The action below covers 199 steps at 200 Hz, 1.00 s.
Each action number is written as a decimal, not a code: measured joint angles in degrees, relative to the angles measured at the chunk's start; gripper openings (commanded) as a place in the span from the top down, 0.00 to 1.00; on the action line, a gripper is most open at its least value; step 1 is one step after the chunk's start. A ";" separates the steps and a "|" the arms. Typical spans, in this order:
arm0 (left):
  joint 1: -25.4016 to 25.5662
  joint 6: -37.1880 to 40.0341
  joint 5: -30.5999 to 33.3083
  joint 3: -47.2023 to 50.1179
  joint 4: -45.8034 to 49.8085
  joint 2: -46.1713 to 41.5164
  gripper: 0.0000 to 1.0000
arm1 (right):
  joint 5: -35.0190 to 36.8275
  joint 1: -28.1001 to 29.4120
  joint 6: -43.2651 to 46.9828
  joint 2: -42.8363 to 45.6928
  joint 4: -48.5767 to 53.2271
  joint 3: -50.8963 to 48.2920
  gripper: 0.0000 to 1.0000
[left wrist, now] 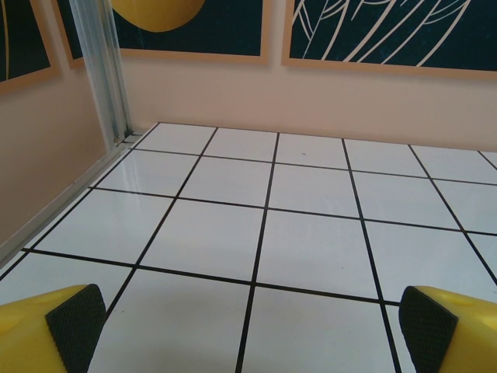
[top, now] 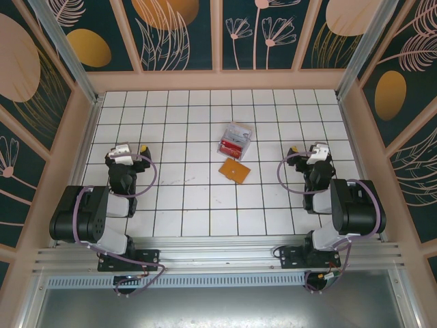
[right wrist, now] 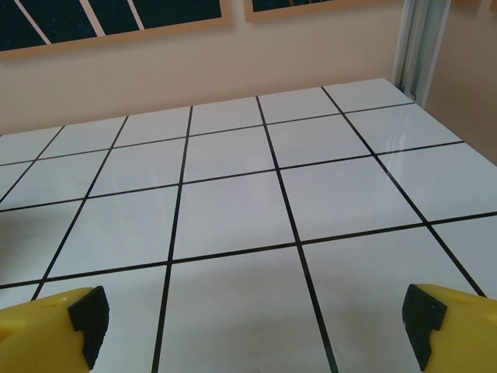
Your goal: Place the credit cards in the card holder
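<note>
One card holder lies just below one clear box, frame centre; red credit cards inside box, count unclear. Left gripper and right gripper both spread wide, empty. White tiled table, dark floral wall panels.

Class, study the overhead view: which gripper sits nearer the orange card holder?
Right. The right gripper is to the right of the card holder, a few tiles away. The left gripper is on its left, clearly farther off.
</note>
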<state>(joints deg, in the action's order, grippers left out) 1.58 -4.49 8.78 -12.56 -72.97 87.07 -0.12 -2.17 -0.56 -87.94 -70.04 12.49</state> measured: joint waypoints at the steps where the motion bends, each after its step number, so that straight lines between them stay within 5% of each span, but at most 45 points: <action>1: 0.00 0.00 0.00 0.00 0.00 0.00 0.01 | 0.00 0.00 0.00 0.00 0.00 0.00 0.01; 113: 0.00 -0.02 0.24 -0.20 1.05 -0.50 0.01 | 0.63 0.33 0.02 0.63 1.46 0.35 0.01; 158: -0.09 -6.60 3.41 -13.94 27.36 -12.66 0.01 | 2.93 1.29 -7.45 13.18 27.50 15.32 0.01; 199: 0.07 -18.97 -8.24 -24.00 37.57 -13.38 0.01 | -5.51 0.74 -18.97 11.45 42.01 28.11 0.01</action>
<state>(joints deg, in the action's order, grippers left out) 1.65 -23.46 0.54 -36.56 -35.40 73.69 -5.63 -1.43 -19.53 -76.49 -28.03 40.60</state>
